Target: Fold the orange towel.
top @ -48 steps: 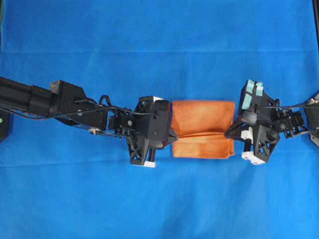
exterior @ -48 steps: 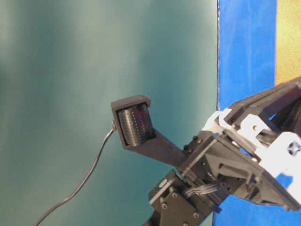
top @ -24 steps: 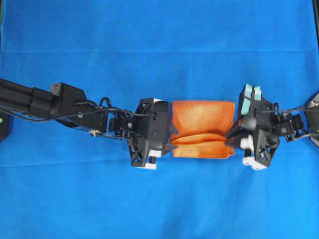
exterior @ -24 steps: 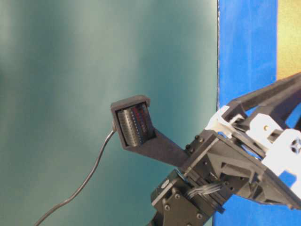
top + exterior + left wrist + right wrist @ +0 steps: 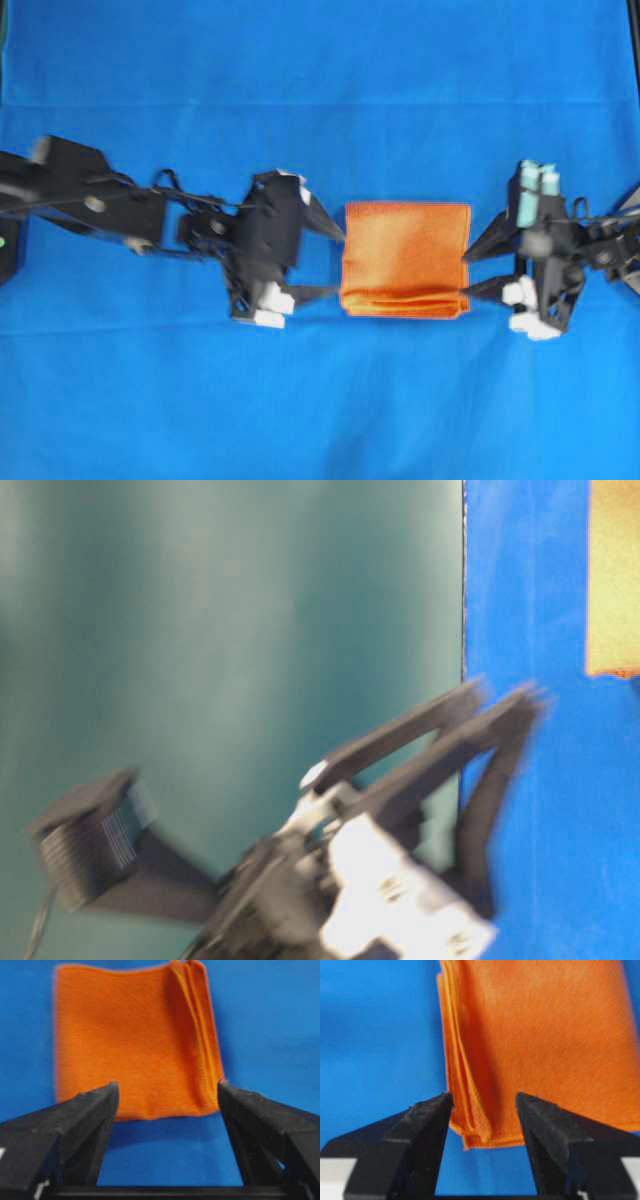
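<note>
From overhead, the orange towel point(image 5: 405, 259) lies flat in the middle of the blue sheet point(image 5: 320, 400), folded into a neat rectangle with its layered edges stacked along the near side. The left gripper point(image 5: 325, 262) sits just off the towel's left edge, its two dark fingers spread wide, one beside the far corner and one beside the near corner, holding nothing. The right gripper point(image 5: 478, 268) mirrors it at the towel's right edge, fingers parted with the tips just beside the cloth. Both arms are somewhat blurred.

From table level, most of the picture is a teal wall point(image 5: 220, 630) with a strip of the blue sheet point(image 5: 520, 600) at the right. A blurred black and white gripper fills the lower middle, its fingers point(image 5: 440, 720) standing apart; which arm it belongs to I cannot tell. A pale corner of the towel point(image 5: 612, 580) shows at the top right, washed out in colour.

Through the left wrist camera, the towel point(image 5: 135, 1040) lies ahead on the blue sheet point(image 5: 270, 1010), the folded layers visible along its right edge. The gripper's two black fingers point(image 5: 95, 1110) frame its nearest edge, wide apart and empty.

Through the right wrist camera, the towel point(image 5: 540, 1035) reaches up and to the right, its stacked layers along the left edge. The black fingers point(image 5: 427, 1120) stand open on either side of the nearest corner, not clamped on it.
</note>
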{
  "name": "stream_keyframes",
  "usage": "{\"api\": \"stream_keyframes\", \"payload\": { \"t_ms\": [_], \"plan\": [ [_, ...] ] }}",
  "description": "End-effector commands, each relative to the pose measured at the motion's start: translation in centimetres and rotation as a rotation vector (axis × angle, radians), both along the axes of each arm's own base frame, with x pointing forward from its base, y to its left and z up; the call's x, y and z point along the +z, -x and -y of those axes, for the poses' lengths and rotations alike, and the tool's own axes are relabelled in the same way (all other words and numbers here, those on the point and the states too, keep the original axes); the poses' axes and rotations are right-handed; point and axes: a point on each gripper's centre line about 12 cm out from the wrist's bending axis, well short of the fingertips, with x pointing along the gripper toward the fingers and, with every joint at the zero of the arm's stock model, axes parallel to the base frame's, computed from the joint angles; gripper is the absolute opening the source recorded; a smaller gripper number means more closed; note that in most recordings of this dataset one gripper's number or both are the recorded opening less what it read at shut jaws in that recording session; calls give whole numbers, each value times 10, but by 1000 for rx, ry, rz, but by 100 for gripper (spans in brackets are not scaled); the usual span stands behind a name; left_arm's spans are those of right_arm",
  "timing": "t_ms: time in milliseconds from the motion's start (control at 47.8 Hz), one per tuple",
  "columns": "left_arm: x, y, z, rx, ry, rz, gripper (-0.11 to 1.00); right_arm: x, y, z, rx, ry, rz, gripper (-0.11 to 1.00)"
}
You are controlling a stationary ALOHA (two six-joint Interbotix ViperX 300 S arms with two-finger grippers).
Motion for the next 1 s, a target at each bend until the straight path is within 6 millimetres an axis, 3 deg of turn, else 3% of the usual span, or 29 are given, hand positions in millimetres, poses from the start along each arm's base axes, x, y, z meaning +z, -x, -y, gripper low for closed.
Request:
{"api": "stream_keyframes", "payload": {
  "t_ms": [0, 272, 460, 732, 983],
  "plan": [
    [32, 14, -10, 22, 2, 78, 73, 19, 4, 5, -3, 17, 67, 58],
    [43, 63, -31, 79, 0, 167, 73, 57, 33, 22, -11, 104, 230, 58],
    [45, 98, -35, 94, 2, 241, 72, 69, 54, 32, -24, 174, 296, 58],
    [51, 157, -34, 105, 22, 340, 73, 56, 80, 43, -59, 198, 339, 58],
    [39, 207, -33, 106, 28, 411, 73, 33, 89, 44, -53, 181, 368, 58]
  ]
}}
